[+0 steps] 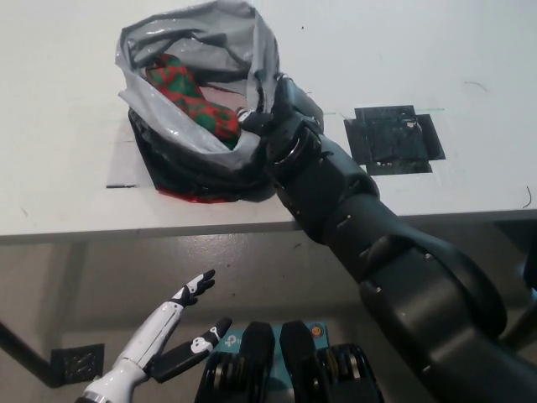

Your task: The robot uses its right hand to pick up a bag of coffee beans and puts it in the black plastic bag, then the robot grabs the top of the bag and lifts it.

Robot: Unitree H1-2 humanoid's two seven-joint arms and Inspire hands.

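Right hand (281, 113), black: set at the right-hand rim of the black plastic bag (197, 164), its arm entering from the lower right and crossing the front edge of the surface (67, 109). The fingers (254, 117) are seen closed against the rim material, pressed to the bag's edge; a pinch on the plastic is apparent, though the fingertips are partly hidden by the folded rim, so the depth of the hold cannot be told.

Black plastic bag: placed on the white surface just to the left of the right hand, mouth open and facing up, the inner lining showing grey and glossy. The rim is slumped and creased, with its far side standing higher than the near side. The lower body of the bag is crumpled on the surface near the front edge.

Bag of coffee beans (189, 96): red with a green pattern, lying inside the black plastic bag, to the left of the right hand and apart from the fingers, tilted with one end toward the far left and the other toward the hand.

Black square patch (394, 138): lying flat on the surface, to the right of the right hand, apart from it.

Left hand (180, 315), white: held below the surface edge, well apart from the bag, fingers spread and nothing held.
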